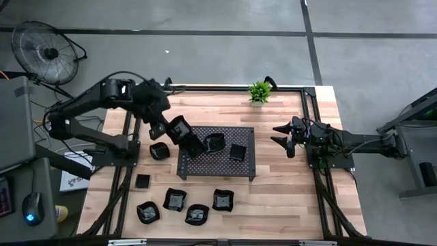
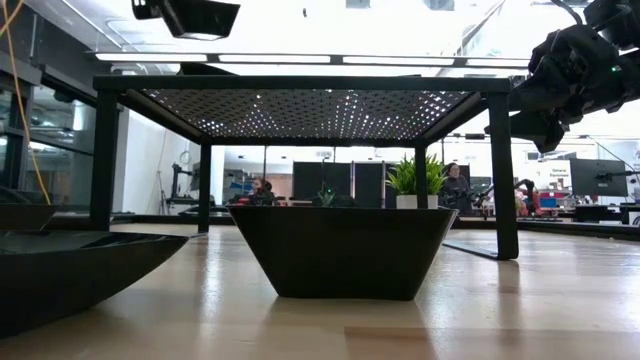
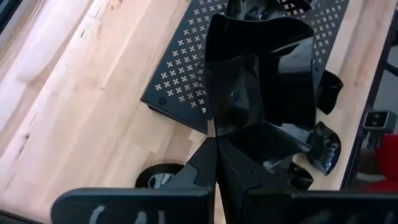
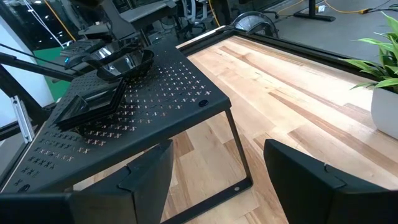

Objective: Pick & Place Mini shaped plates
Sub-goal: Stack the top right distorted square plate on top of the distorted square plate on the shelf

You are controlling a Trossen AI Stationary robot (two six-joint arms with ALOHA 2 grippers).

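Wooden counter point(image 1: 287, 184) carries a perforated tray point(image 1: 240, 174). Over its left edge, the left pincer point(image 3: 214, 134) is clamped on a mini plate point(image 1: 181, 129), tilted on edge, hollow facing the wrist camera. Right pincer point(image 1: 282, 137) waits, gaping, empty.

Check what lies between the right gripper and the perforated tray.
Only bare wooden tabletop separates right gripper from tray, per the high view.

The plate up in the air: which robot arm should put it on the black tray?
Probably the left. Its end effector already grips the plate at the tray's edge. The right end effector waits open, off to the side.
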